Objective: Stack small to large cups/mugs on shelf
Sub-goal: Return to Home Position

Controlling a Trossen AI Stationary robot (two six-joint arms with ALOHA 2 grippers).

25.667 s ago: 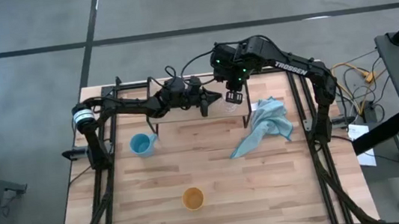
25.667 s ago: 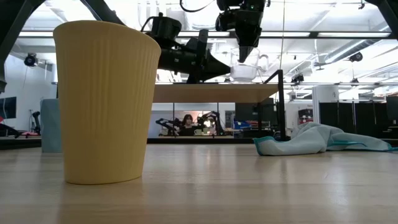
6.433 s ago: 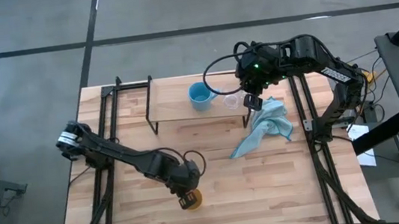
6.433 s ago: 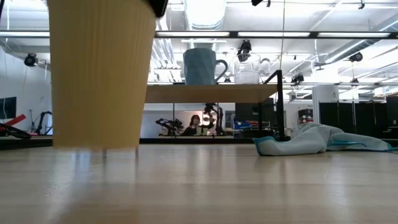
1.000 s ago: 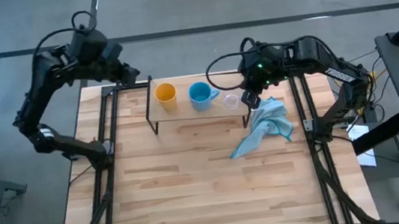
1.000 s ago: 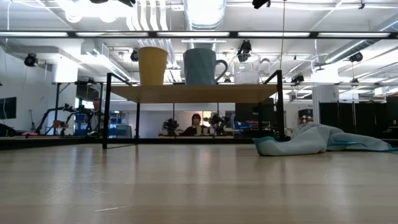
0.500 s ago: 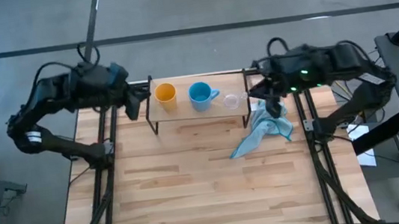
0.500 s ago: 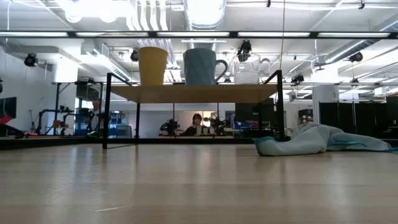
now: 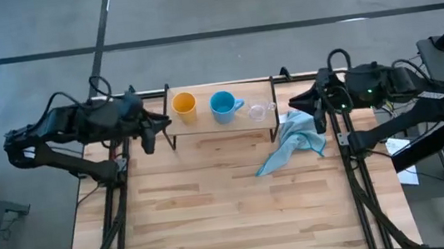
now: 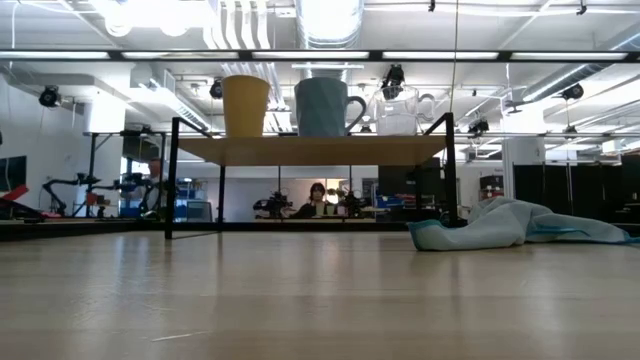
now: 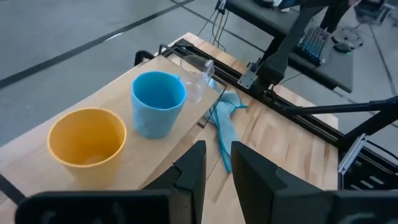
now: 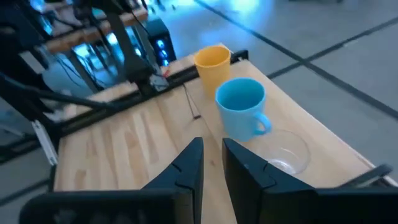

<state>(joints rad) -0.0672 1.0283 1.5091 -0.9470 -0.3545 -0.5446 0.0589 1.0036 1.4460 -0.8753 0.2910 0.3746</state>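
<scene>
Three vessels stand on their bases in a row on the shelf point(image 9: 205, 123) at the table's far edge. From left to right they are the orange-yellow cup point(image 9: 184, 104), the light blue mug point(image 9: 221, 104) and the tiny clear cup point(image 9: 258, 111). The low view shows them upright on the board point(image 10: 310, 150). My left gripper point(image 9: 154, 134) hangs off the shelf's left end, open by a narrow gap point(image 11: 217, 146) and holding nothing. My right gripper point(image 9: 308, 106) hangs off the shelf's right end, also narrowly open point(image 12: 212, 143) and holding nothing.
A crumpled light blue cloth point(image 9: 291, 142) lies on the table by the shelf's right legs, below my right gripper. Black frame rails point(image 9: 118, 203) run along the table's left and right sides. A person point(image 10: 318, 195) sits far behind the table.
Both arms have folded back toward their own sides. My left gripper has come from over the shelf's middle to its left end and risen. My right gripper has drawn away from the clear cup toward the table's right edge. The orange-yellow cup and the light blue mug have gone from the table onto the shelf.
</scene>
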